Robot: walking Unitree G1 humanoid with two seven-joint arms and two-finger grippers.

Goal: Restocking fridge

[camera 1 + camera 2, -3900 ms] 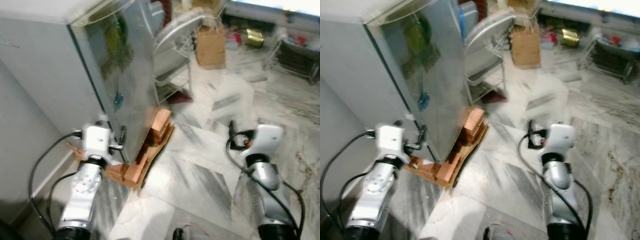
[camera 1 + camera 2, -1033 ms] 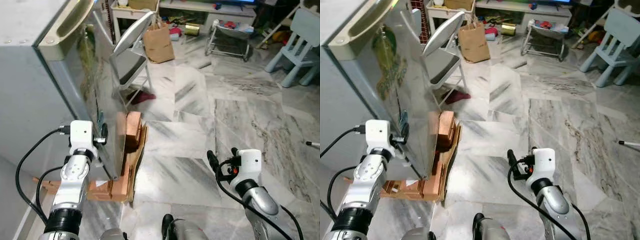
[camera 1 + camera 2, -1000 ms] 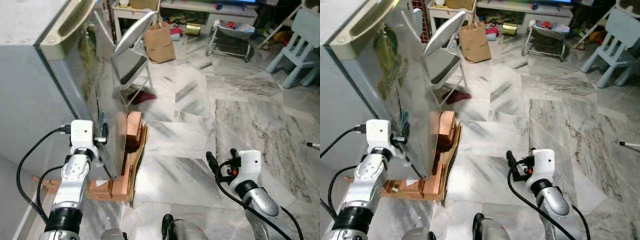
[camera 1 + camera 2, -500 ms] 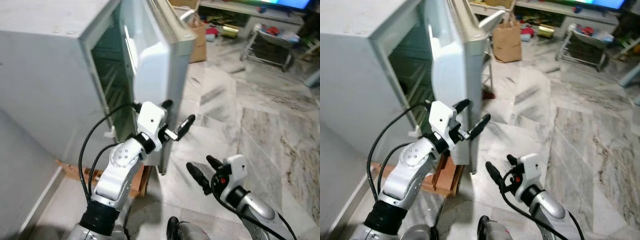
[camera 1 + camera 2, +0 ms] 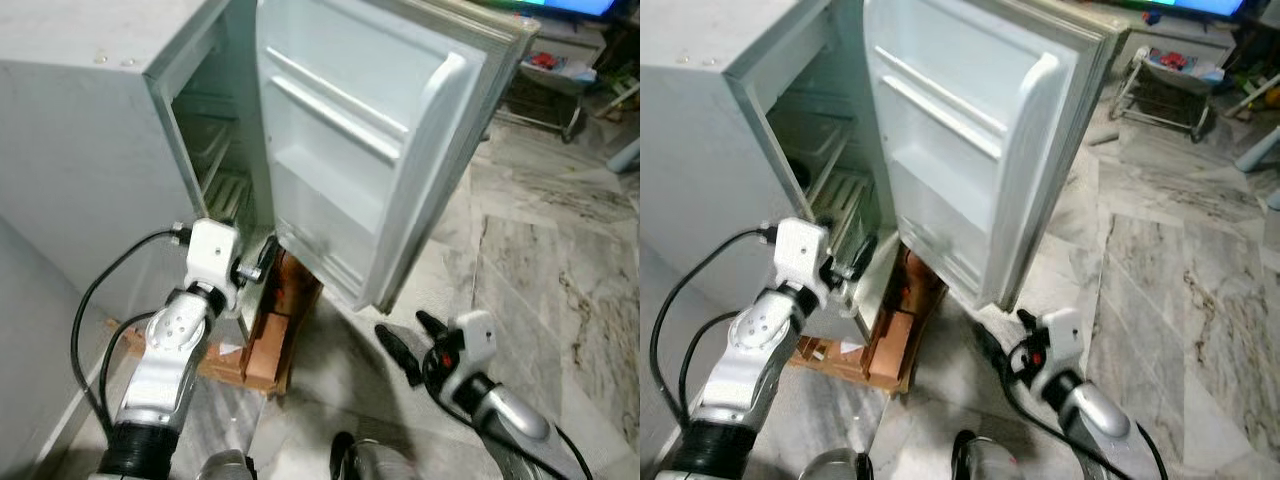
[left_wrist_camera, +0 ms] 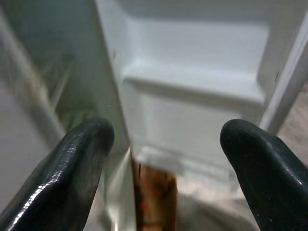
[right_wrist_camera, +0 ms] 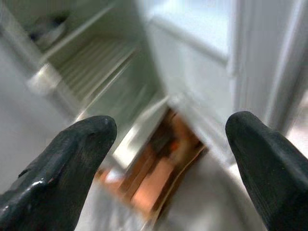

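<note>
Two end effectors spread | fridge [image 5: 90,130] door [image 5: 370,150] open | interior dim

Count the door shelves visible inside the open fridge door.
3: an upper shelf rail across the top of the fridge door, a middle shelf, and a lower bin near its bottom edge. Others may be hidden.

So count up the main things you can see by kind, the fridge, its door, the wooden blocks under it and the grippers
Fridge: 1
Open fridge door: 1
Stack of wooden blocks under the fridge: 1
Grippers: 2, left gripper and right gripper, both open and empty
Total: 5
</note>
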